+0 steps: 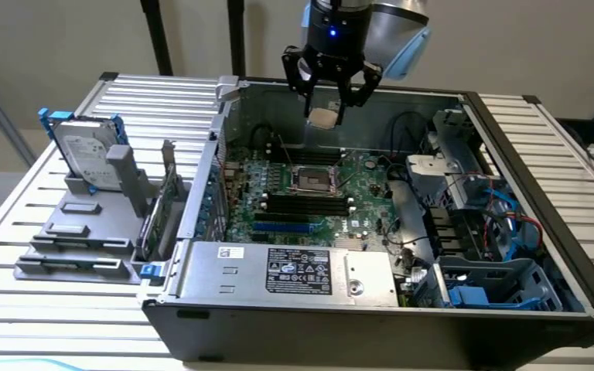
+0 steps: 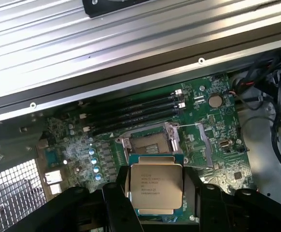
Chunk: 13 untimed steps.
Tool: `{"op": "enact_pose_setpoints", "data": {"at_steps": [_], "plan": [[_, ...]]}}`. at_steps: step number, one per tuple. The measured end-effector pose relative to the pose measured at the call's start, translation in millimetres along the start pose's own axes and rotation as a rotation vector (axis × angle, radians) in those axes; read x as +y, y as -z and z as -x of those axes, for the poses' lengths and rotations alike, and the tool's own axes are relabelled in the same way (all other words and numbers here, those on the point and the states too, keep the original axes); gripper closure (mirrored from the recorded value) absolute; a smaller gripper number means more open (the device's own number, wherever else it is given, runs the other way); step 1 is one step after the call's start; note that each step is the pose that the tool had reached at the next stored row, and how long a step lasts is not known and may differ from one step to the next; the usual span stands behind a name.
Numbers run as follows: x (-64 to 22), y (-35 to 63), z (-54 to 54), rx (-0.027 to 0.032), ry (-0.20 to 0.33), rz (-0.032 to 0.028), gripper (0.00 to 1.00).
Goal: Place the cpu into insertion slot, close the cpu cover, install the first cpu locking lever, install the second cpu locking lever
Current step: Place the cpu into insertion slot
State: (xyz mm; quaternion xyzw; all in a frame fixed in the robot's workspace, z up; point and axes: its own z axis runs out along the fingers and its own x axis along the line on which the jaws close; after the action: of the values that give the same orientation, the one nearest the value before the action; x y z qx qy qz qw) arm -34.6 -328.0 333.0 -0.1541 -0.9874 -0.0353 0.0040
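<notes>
claw (image 1: 330, 107), top centre of the exterior view, grips the cpu (image 1: 324, 117) by its edges, well above the insertion slot (image 1: 315, 179) at mid-frame. likely risk: a tilted or rotated chip jams in the slot or snags the raised cpu cover (image 2: 172, 137).

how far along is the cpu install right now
Nothing is seated yet. The gripper holds the cpu in the air above the open case. The insertion slot is empty and the cpu cover stands raised, so all four steps are left.
</notes>
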Motion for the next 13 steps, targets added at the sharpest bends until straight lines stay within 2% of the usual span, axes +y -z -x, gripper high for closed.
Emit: {"op": "enact_pose_setpoints", "data": {"at_steps": [13], "plan": [[-0.2, -1.6, 0.0, -0.0162, -0.237, 0.0044, 0.46]]}}
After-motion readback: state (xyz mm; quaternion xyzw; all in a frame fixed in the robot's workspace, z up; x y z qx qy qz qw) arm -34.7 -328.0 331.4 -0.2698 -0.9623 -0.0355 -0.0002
